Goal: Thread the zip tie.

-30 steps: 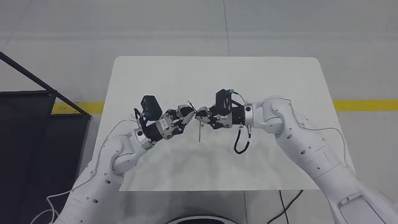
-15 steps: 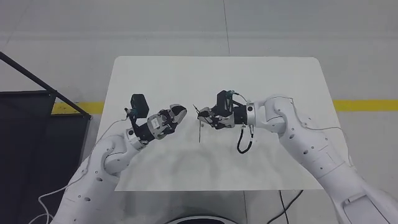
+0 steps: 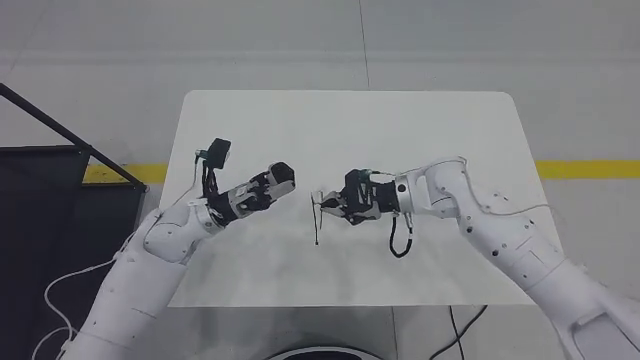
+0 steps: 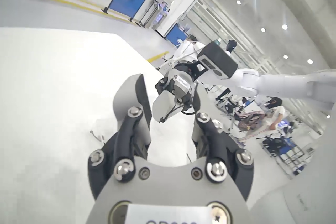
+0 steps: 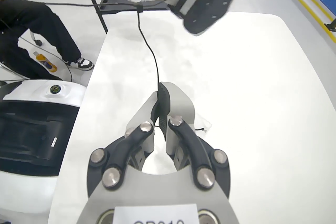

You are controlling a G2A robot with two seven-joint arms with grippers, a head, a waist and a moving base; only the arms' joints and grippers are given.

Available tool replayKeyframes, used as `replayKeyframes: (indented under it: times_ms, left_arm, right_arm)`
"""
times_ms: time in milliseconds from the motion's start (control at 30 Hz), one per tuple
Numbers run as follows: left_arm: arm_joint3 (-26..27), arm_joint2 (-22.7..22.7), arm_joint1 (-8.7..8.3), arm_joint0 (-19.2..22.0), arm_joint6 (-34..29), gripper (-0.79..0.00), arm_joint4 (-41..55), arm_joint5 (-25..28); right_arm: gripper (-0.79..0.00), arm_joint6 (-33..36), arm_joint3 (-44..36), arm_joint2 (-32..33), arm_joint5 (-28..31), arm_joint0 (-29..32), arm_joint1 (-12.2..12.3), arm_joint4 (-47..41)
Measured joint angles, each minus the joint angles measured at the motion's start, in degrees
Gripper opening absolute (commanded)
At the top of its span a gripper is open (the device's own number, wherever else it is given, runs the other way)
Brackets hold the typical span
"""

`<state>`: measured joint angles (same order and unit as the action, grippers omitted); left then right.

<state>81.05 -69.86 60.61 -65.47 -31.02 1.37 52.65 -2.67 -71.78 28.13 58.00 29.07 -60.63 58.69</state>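
At the centre of the top view, the right tool [image 3: 328, 203] is held over the white rectangular tabletop [image 3: 440, 120]. Its fingers are pinched narrow on one end of the thin black plastic zip tie [image 3: 317, 225]. The strap runs from that pinch toward the lower edge of the frame. The left tool [image 3: 281, 174] is left of centre, apart from the tie, spread wide and holding nothing.

Slim black zip tie [image 5: 150, 47], clamped in right end effector [image 5: 161, 90].
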Motion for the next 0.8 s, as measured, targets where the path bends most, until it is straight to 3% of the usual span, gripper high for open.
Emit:
replayKeyframes:
  times_ms: [367, 500, 667, 800]
  left_arm:
    - [0.0, 0.0, 0.03, -0.1, 2.0, 0.000, -2.0, 0.2]
    - [1.5, 1.1, 0.17, -0.4, 1.4, 0.000, -1.4, -2.0]
    - [0.8, 3.8, 0.21, 0.9, -5.0, 0.000, 7.8, -4.3]
    - [-1.3, 4.9, 0.11, 2.5, -11.2, -0.105, 15.7, -5.0]
  right_arm:
    - [-0.785, 0.1, 0.0, 0.0, 0.0, 0.0, 0.0, -0.1]
    - [-0.785, 0.7, -0.3, 0.1, -0.5, 0.6, -0.2, -0.4]
    - [-0.785, 1.2, -0.3, -1.8, 0.0, -0.2, -0.9, -1.6]
    - [-0.785, -1.6, 1.4, -5.4, 0.0, -2.4, -0.9, -2.3]
